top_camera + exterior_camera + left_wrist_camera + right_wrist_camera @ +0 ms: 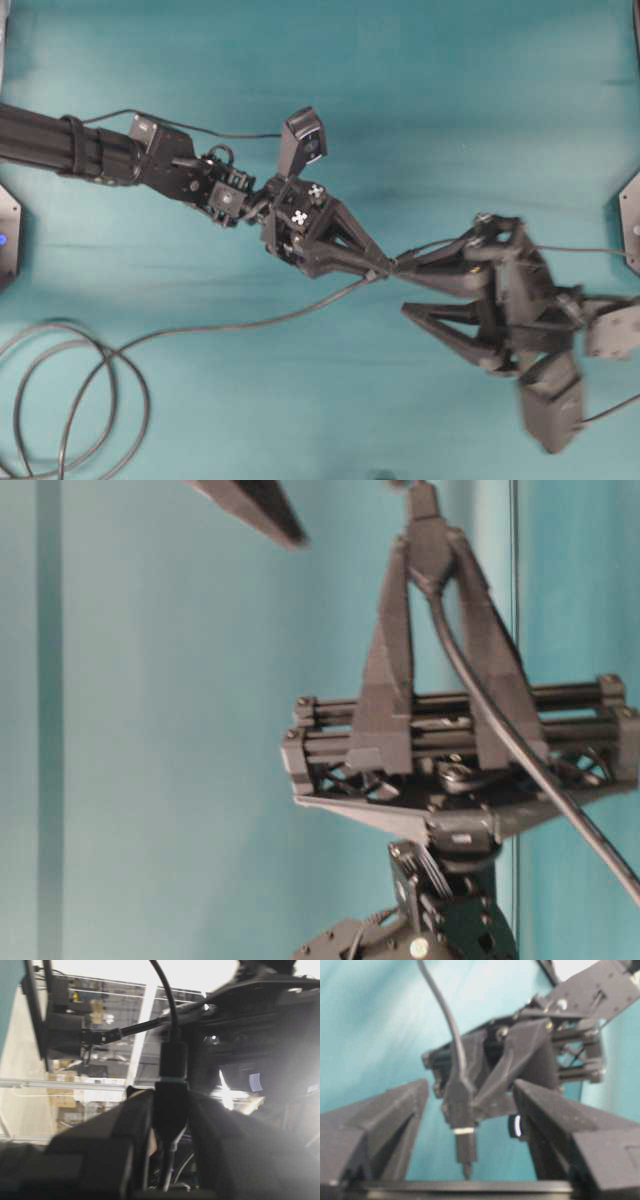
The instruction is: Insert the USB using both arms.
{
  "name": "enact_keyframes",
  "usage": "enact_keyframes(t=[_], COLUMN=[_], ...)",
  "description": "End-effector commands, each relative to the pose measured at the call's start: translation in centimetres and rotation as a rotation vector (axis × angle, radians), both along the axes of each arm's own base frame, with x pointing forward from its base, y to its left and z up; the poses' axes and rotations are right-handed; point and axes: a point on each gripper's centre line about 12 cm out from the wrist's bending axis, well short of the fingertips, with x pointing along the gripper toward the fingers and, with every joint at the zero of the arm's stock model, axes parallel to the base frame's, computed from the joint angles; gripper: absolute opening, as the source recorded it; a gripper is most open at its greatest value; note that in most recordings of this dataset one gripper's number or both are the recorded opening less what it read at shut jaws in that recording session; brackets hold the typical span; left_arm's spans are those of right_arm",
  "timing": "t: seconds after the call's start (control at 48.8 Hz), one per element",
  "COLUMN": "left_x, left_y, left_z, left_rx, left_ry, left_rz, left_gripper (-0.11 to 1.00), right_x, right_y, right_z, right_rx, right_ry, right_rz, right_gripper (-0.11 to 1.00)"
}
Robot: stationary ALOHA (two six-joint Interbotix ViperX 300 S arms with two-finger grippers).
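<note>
With our left gripper [375, 268] pinching the joined connector [461, 1110], we back the wide-spread right gripper [412, 290] straight off, avoiding the dark cable [230, 325].

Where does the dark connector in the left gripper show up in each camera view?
Overhead: centre, dark connector at the left gripper tips.
Table-level: top, right of centre.
Left wrist: centre, between the fingers.
Right wrist: centre-left, pointing down.
Shared landmark: the dark cable leaving it.

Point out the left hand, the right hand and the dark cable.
left hand [378, 268], overhead view, at its closed fingertips.
right hand [402, 287], overhead view, gap between its spread fingertips.
dark cable [230, 324], overhead view, mid-run on the table.
</note>
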Motion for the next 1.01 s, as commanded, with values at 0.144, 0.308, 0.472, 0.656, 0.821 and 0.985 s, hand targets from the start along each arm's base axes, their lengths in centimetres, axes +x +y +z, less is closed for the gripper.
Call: enact_keyframes(t=[0.144,0.308,0.472,0.656,0.821,0.985], left_x=[-0.9,-0.4,-0.3,-0.4,-0.2,0.2], left_y=[0.0,0.1,-0.3,-1.8,-2.3,-2.0], left_z=[2.0,2.0,2.0,0.2,-1.2,-0.9], left_rx=[0.139,0.402,0.697,1.026,1.292,1.453], left_ry=[0.024,0.079,0.152,0.312,0.450,0.492], left_rz=[0.058,0.124,0.152,0.102,0.037,0.002], left_gripper=[0.22,0.22,0.22,0.22,0.22,0.22], right_x=[-3.4,-5.9,-7.8,-8.3,-8.4,-8.4], right_y=[-2.0,-4.1,-6.1,-6.5,-7.0,-7.1], right_z=[5.1,6.1,7.0,6.8,6.7,6.7], right_rx=[0.308,0.529,0.708,0.756,0.744,0.742], right_ry=[-0.135,-0.188,-0.260,-0.274,-0.282,-0.284], right_rz=[-0.134,-0.248,-0.370,-0.394,-0.428,-0.435], right_gripper=[0.71,0.70,0.70,0.70,0.70,0.70])
